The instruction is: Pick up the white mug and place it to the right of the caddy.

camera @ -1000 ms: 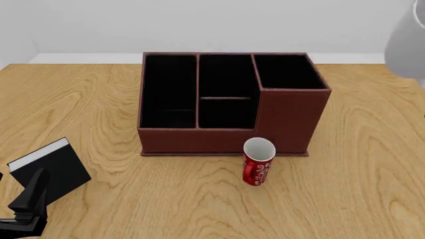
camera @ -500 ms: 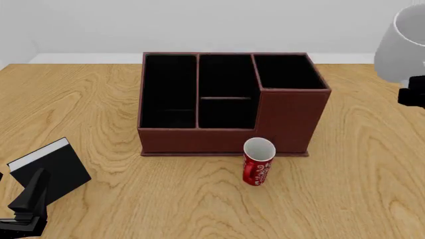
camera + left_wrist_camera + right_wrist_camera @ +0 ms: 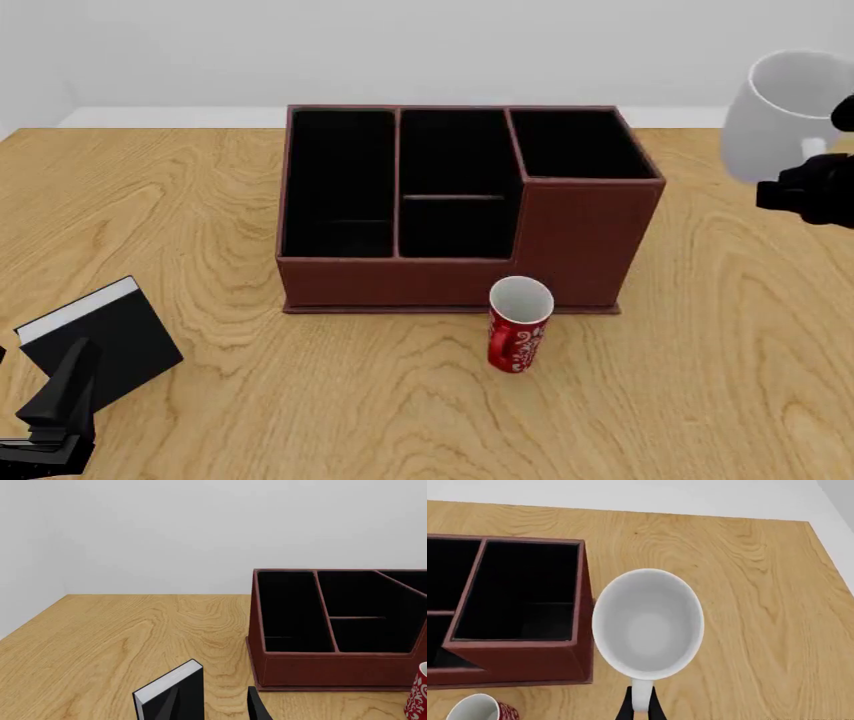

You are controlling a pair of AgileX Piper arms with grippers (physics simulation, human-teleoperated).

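The white mug (image 3: pixel 778 115) hangs in the air at the far right, above the table and to the right of the caddy (image 3: pixel 461 205). My right gripper (image 3: pixel 817 165) is shut on its handle. In the right wrist view the mug (image 3: pixel 647 625) shows open side up, with the fingers closed on the handle (image 3: pixel 640 700), beside the caddy's tall corner section (image 3: pixel 517 605). My left gripper (image 3: pixel 54 410) rests low at the near left, open and empty, its fingertips (image 3: pixel 257 707) showing in the left wrist view before the caddy (image 3: pixel 333 625).
A slim red mug (image 3: pixel 518 325) with white swirls stands just in front of the caddy's right part; it also shows in the right wrist view (image 3: pixel 477 709). A small black book (image 3: pixel 100 335) lies at the near left by my left gripper.
My right gripper has carried the white mug in from the far right edge, leftward and downward toward the caddy's right side. The left arm has not moved.
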